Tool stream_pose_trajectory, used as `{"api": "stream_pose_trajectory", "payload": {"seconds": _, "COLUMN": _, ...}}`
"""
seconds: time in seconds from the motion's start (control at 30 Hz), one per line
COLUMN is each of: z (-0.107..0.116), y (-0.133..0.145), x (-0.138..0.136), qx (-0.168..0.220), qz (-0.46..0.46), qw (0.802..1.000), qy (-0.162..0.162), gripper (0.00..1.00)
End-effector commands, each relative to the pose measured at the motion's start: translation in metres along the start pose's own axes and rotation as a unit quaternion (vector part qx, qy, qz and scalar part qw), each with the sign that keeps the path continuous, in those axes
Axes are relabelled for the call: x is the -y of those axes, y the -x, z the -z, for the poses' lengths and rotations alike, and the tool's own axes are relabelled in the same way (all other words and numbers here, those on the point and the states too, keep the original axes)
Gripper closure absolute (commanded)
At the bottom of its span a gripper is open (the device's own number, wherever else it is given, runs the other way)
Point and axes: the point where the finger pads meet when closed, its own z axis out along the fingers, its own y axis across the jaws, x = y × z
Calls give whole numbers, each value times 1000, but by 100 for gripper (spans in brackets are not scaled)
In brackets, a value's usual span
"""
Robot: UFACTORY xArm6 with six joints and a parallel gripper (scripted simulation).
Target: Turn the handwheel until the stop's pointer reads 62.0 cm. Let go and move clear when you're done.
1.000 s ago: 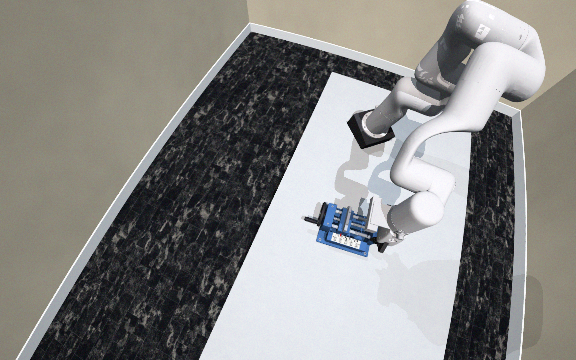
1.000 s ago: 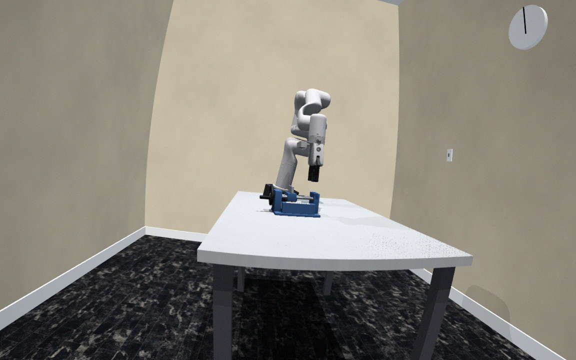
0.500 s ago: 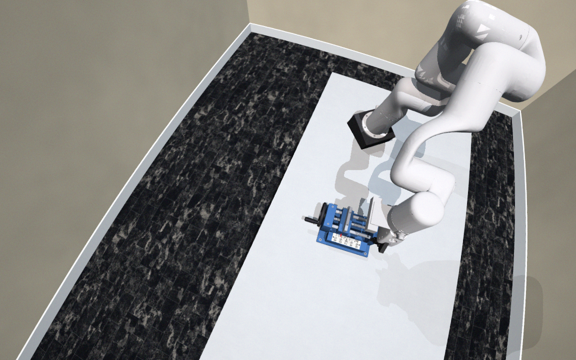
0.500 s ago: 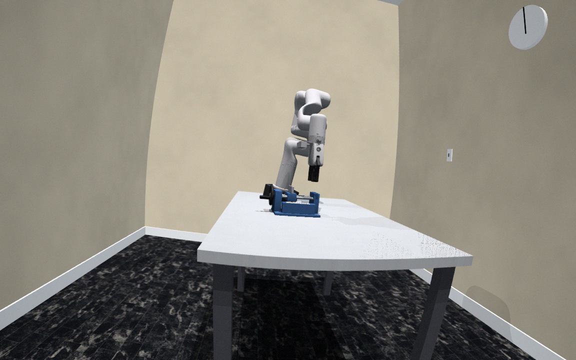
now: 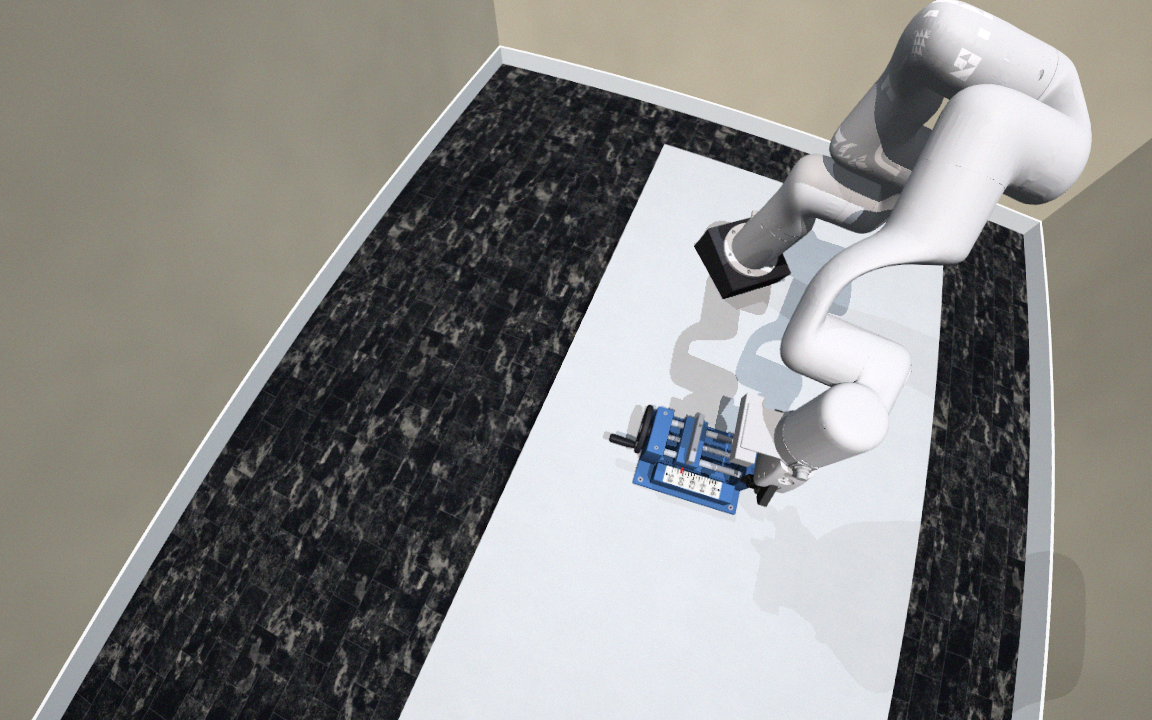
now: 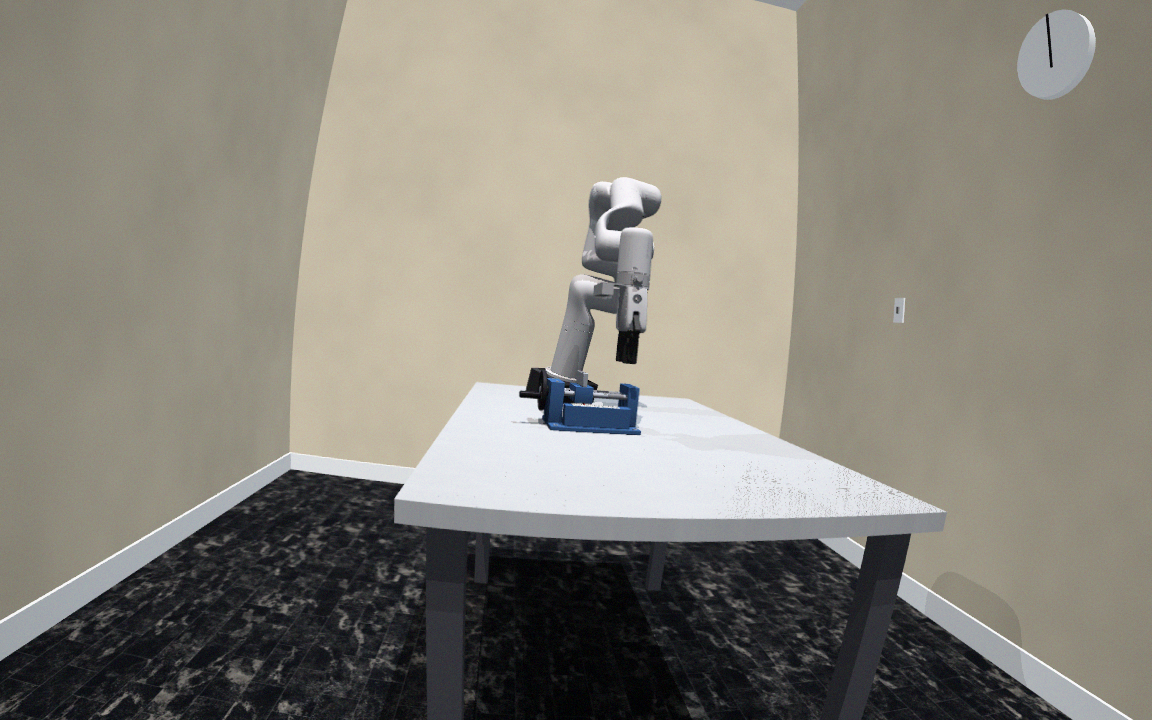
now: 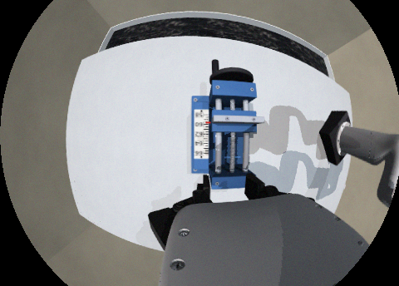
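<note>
The blue screw device stands on the table. Its black handwheel is at the end away from me, with a crank handle sticking outward. The stop sits on the rods nearer the handwheel end. Its red pointer stands just short of the 60 mark on the white scale. My gripper is partly open and empty, above the end block opposite the handwheel. In the top view the arm partly hides the fingers.
The arm's black base stands on the white table, behind the device. The arm reaches over to the end opposite the handwheel. The table's long edge runs beyond the crank handle.
</note>
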Motion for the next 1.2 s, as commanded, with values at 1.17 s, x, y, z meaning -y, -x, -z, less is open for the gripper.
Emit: {"api": "stream_pose_trajectory", "payload": {"seconds": 1.17, "z": 2, "y": -189, "x": 5, "qx": 0, "qz": 0, "qw": 1000, "qy": -2, "gripper": 43}}
